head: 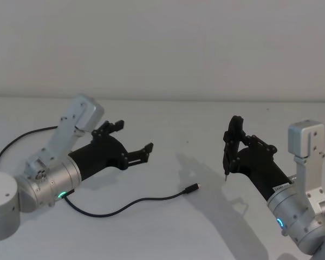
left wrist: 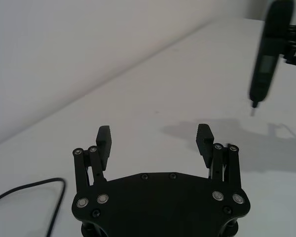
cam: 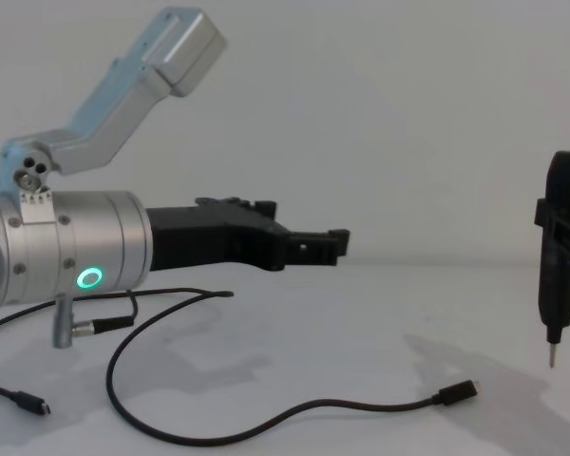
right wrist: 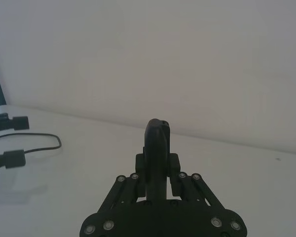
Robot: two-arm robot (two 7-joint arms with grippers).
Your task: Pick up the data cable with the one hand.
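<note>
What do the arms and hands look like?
Left hand and right hand: black, angular, two-finger linkages with visible screws. Silver cylindrical wrists, each with a silver boxy bracket. Wrist rings: left green, right blue. Black cord with silver connector at left wrist.

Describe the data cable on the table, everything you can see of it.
The data cable is a thin, black, flexible cord lying slack in a loose curve on the white table. Its free end carries a small black plug with a silvery metal tip, pointing toward the robot's right. Its other stretch runs under the left arm. Nothing grips it: the open left claw hovers above it, and the right claw, shut on a pen-like tool, stands off to its right.
</note>
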